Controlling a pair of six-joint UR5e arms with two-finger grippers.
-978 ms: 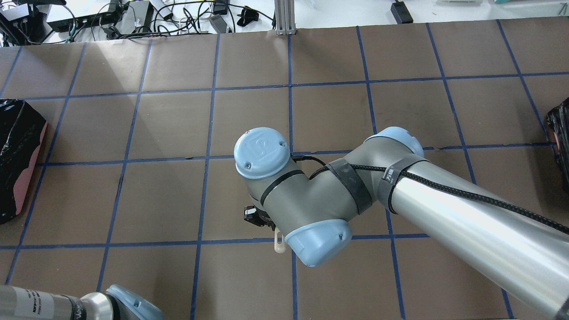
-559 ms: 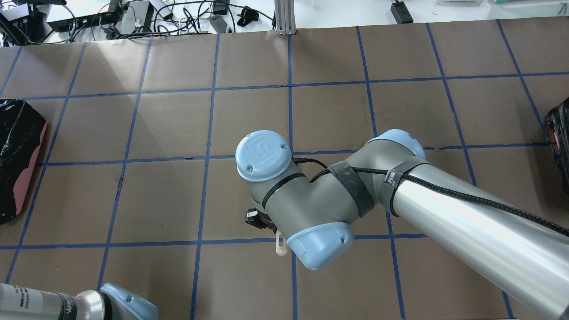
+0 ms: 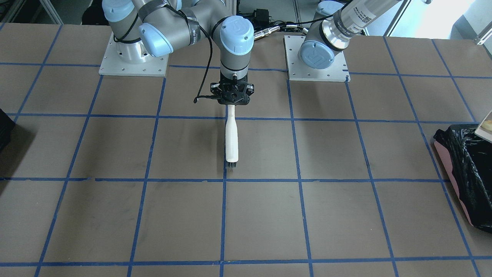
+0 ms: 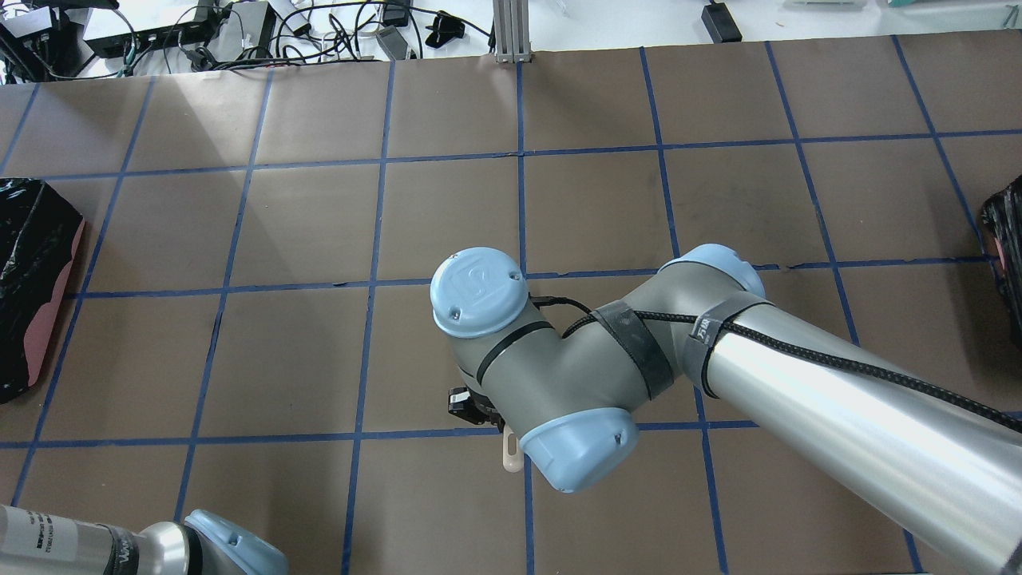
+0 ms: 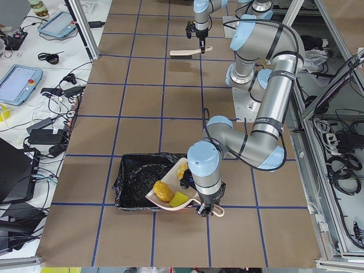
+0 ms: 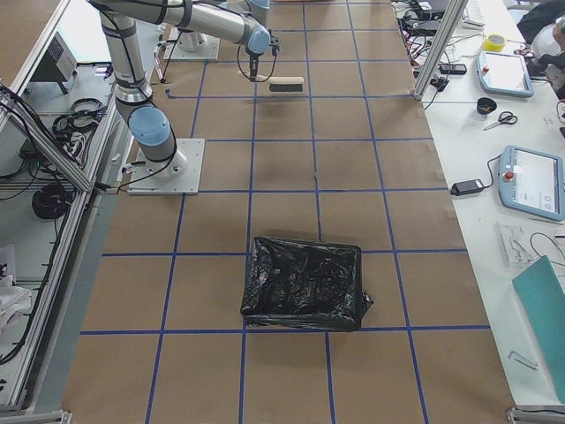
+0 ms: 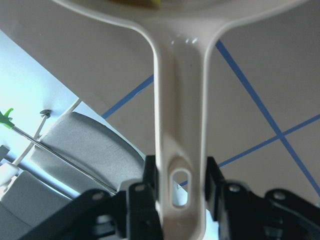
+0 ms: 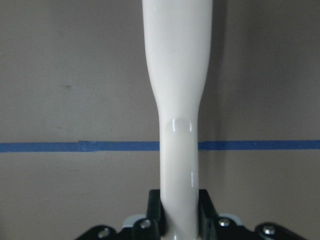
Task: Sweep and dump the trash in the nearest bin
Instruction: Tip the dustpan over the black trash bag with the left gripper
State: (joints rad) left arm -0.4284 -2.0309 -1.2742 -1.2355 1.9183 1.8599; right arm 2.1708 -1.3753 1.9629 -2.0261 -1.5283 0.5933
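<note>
My left gripper [image 7: 181, 180] is shut on the handle of a cream dustpan [image 5: 170, 193] and holds it over the near edge of the pink-sided bin [image 5: 136, 182] lined with a black bag. The orange-brown lump [image 5: 162, 190], the yellow wedge [image 5: 180, 198] and a tan bit [image 5: 183, 170] lie in the pan. The bin also shows in the front-facing view [image 3: 465, 173] and the overhead view [image 4: 32, 279]. My right gripper [image 3: 231, 94] is shut on the white handle of a brush [image 3: 231, 134], whose bristles are at the table's middle.
A second container lined with a black bag [image 6: 305, 283] stands at the table's right end and shows at the overhead view's right edge [image 4: 1008, 231]. Blue tape marks a grid on the brown table [image 3: 115, 215]. Cables and devices lie beyond the far edge [image 4: 239, 32].
My right arm has drawn back a little toward the robot's base, taking the brush with it. The left arm's elbow at the lower left has shifted slightly.
</note>
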